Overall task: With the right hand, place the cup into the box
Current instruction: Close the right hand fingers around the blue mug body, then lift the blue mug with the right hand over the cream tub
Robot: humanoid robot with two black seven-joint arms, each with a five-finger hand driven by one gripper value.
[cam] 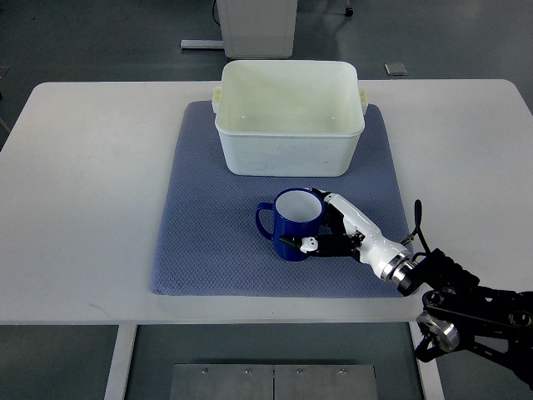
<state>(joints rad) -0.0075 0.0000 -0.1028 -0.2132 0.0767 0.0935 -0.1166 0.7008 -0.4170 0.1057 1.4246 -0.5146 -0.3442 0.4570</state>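
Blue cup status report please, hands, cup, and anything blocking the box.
Right hand wrapped around blue cup, left hand out of view. Cup upright on the mat, handle pointing left. White box empty, path clear.

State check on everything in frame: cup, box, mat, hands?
Blue cup: upright on the mat, empty, handle pointing to the picture's left, not yet in the box.
White box: open-topped, empty, at the mat's far edge.
Blue mat: flat on the white table.
Right robot hand: fingers wrapped around the cup's side.
Left robot hand: not in view.
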